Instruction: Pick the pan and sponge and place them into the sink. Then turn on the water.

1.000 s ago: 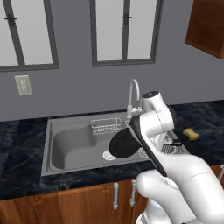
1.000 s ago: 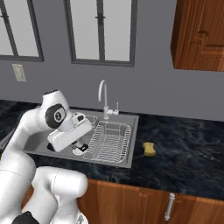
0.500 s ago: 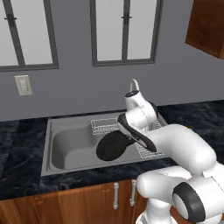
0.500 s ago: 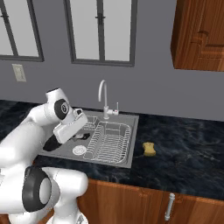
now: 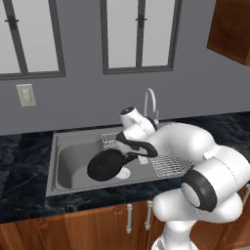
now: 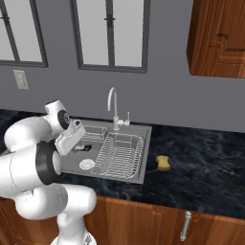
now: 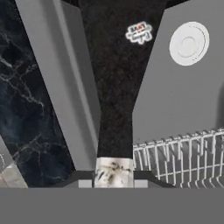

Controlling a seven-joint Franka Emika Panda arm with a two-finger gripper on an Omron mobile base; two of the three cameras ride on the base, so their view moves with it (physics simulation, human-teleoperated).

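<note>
The black pan (image 5: 104, 165) hangs low in the left half of the grey sink (image 5: 68, 155), beside the white drain (image 5: 124, 173). My gripper (image 5: 138, 156) is shut on the pan's handle. In the hand view the handle's pale tip (image 7: 113, 171) sits between the fingertips of the gripper (image 7: 113, 177), and the dark pan (image 7: 118, 78) stretches away above the sink floor (image 7: 175, 92). The yellow sponge (image 6: 163, 163) lies on the black counter right of the sink (image 6: 139, 165). No water runs from the curved silver faucet (image 5: 149, 99).
A wire dish rack (image 6: 119, 152) fills the sink's right half and a small wire basket (image 5: 109, 141) stands at its back. Black marbled counter (image 5: 19, 161) surrounds the basin. Windows and a wall outlet (image 5: 26, 95) are behind; a wooden cabinet (image 6: 217, 38) hangs at upper right.
The arm has swung left and carried the pan from over the middle into the sink's left half, lower than before. The sponge has not moved.
</note>
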